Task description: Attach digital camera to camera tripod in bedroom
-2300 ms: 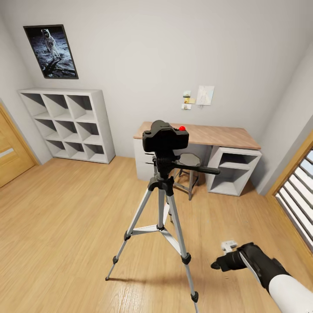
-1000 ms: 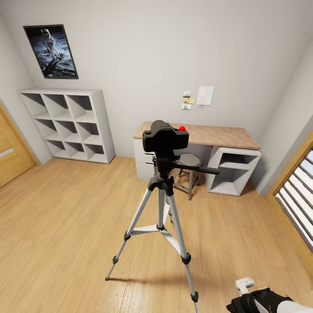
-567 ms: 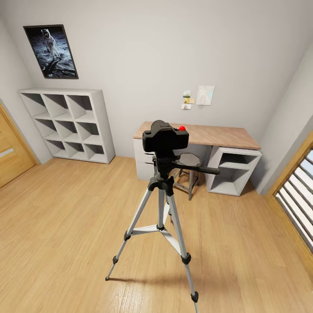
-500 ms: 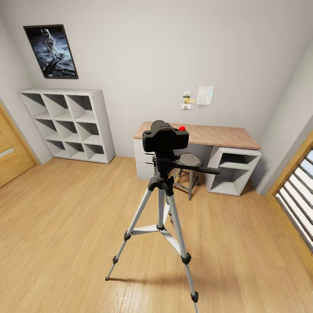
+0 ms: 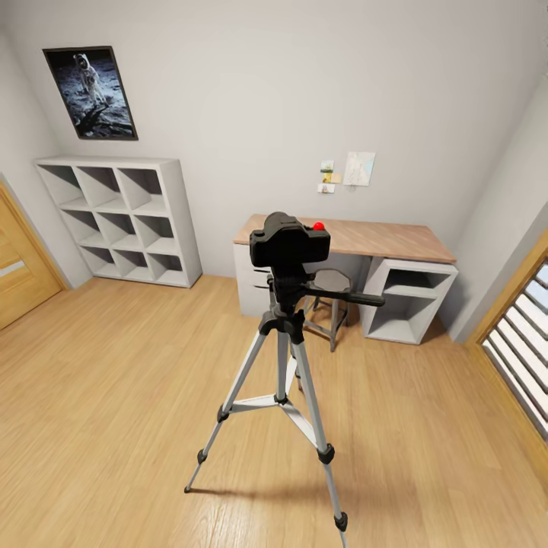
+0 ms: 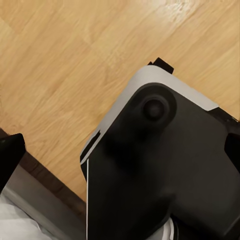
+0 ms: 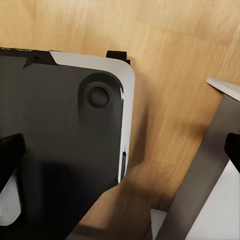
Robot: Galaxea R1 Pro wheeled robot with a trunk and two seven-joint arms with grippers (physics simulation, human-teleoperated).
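Note:
The digital camera (image 5: 289,240), black and boxy with a red button, sits on top of the camera tripod's (image 5: 283,358) black head in the middle of the head view. The long pan handle (image 5: 346,297) points right. Three silver legs spread on the wood plank floor of the bedroom. The left gripper (image 6: 120,155) hangs over my own dark base (image 6: 165,170) and the floor, its fingertips (image 6: 7,155) far apart with nothing between them. The right gripper (image 7: 120,155) is likewise open above the base (image 7: 55,140), fingertips (image 7: 9,155) at the frame edges.
White cube shelves (image 5: 122,217) stand at the back left. A wood-topped desk (image 5: 380,240) with a stool (image 5: 329,293) is behind the tripod. A wooden door (image 5: 19,259) is on the left and a slatted window (image 5: 525,335) on the right.
The right arm, low at the head view's right earlier, has dropped out of that picture. The camera and tripod have not moved.

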